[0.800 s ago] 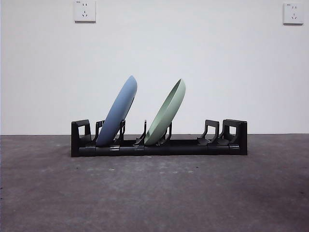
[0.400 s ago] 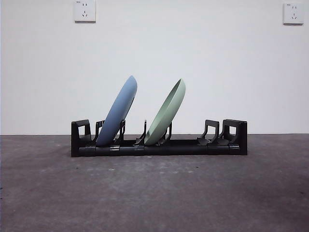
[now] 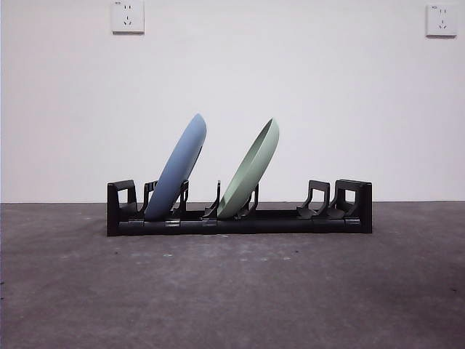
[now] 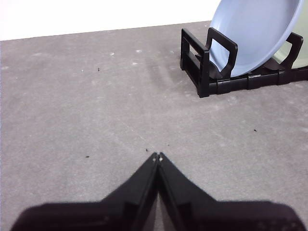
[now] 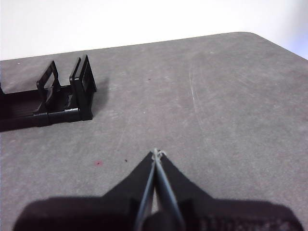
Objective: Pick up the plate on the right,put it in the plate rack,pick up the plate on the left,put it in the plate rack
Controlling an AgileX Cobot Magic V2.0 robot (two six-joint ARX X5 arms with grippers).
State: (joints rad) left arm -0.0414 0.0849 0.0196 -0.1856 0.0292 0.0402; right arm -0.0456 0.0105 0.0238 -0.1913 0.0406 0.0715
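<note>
Behind your grey worktop [image 3: 232, 291] a white wall carries two sockets. On it, the plate rack [image 3: 240, 211] holds a blue plate [image 3: 178, 171] near its left end and a green plate [image 3: 251, 171] near the middle, both leaning right. Your left end effector [image 4: 157, 157] and right end effector [image 5: 157, 153] hover over bare worktop, jaws pressed together, holding nothing.

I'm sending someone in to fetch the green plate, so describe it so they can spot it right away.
Look for the long black plate rack on the grey table in front of the white wall. Two plates lean in it, both tilted the same way. The green plate sits nearer the rack's middle; its neighbour, the blue plate, stands by one end.
</note>
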